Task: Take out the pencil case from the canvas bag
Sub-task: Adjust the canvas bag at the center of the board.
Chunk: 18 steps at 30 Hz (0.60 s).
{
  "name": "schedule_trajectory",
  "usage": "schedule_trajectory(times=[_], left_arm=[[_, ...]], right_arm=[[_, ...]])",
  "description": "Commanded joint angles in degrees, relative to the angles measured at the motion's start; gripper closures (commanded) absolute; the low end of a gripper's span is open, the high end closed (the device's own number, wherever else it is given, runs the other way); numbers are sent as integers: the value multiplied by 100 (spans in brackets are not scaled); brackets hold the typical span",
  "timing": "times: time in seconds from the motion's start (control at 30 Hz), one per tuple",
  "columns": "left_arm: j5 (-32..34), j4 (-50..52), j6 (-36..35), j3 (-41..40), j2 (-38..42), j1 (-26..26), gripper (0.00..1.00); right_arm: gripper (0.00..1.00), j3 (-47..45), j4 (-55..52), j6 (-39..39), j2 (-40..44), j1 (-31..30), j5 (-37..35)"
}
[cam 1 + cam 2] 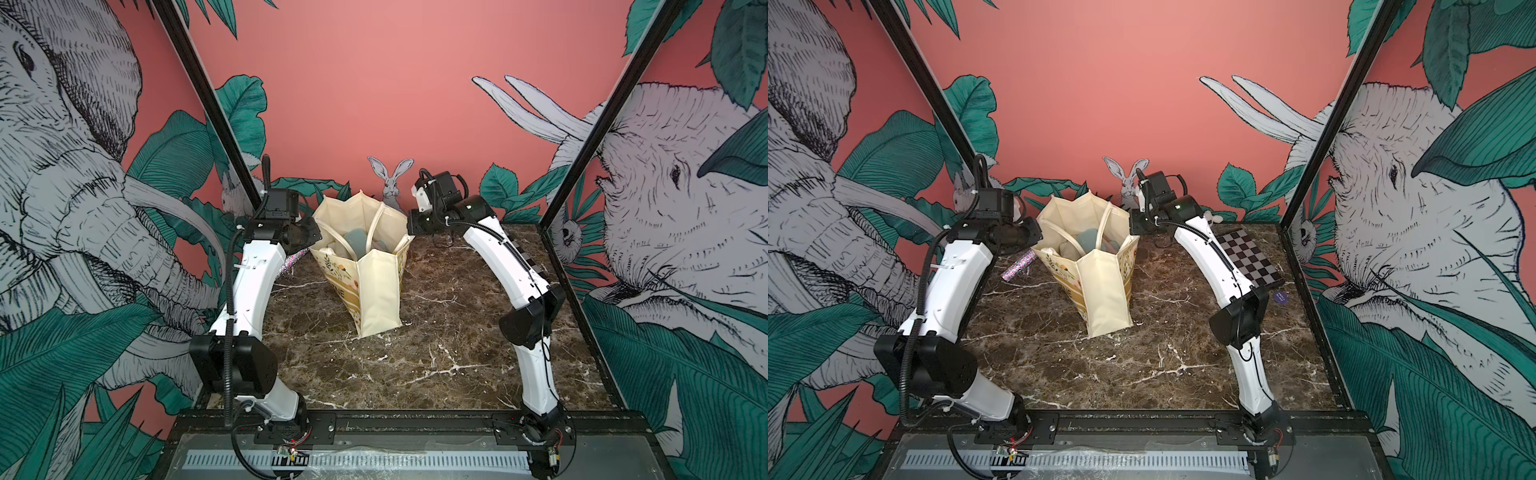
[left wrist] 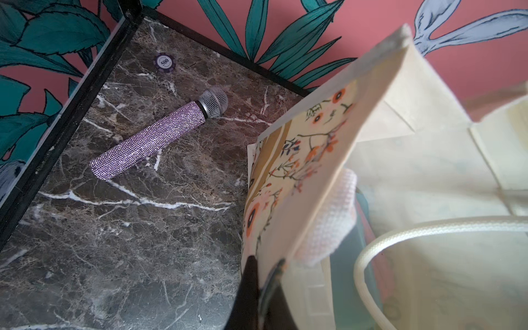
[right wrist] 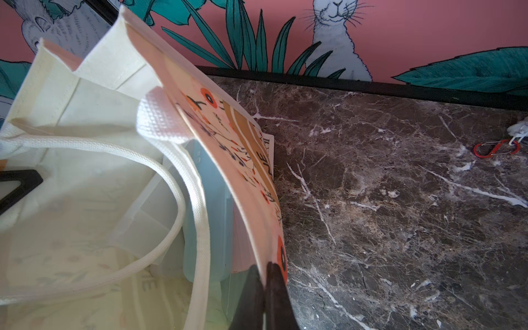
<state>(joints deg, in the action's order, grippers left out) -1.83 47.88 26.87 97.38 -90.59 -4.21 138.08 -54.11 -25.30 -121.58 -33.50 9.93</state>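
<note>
The cream canvas bag (image 1: 378,286) (image 1: 1104,299) stands upright at the back middle of the marble table, mouth spread wide, both loop handles drooping inside. My left gripper (image 2: 267,260) (image 1: 314,235) is shut on the rim of its floral face (image 2: 314,160). On the opposite printed face (image 3: 234,160), my right gripper (image 3: 262,266) (image 1: 410,235) is shut on the rim. Deep inside the bag stands a flat pale blue and pink thing (image 3: 211,214) (image 1: 358,243), which I take for the pencil case; most of it is hidden by the bag walls.
A purple glitter microphone (image 2: 160,134) (image 1: 1017,266) lies left of the bag, a purple poker chip (image 2: 163,63) beyond it. A chequered board (image 1: 1250,257) and another chip (image 1: 1280,296) lie at the right. A red carabiner (image 3: 495,148) sits at the back right.
</note>
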Motion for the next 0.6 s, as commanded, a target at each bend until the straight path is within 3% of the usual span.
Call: schedule_trajectory(times=[0.0, 0.23, 0.4, 0.57], left_arm=[[-107, 80, -195, 763, -92, 8, 100], [-652, 134, -426, 2202, -820, 8, 100], [-1345, 230, -621, 3243, -1505, -113, 100], [-1567, 698, -1062, 4529, -2235, -521, 100]], right_arm=[[100, -599, 782, -450, 539, -26, 365], [100, -3001, 3456, -2048, 1416, -132, 1187], [100, -4006, 4591, -2704, 1473, -452, 1153], [100, -4805, 5635, -3234, 1388, -798, 918]])
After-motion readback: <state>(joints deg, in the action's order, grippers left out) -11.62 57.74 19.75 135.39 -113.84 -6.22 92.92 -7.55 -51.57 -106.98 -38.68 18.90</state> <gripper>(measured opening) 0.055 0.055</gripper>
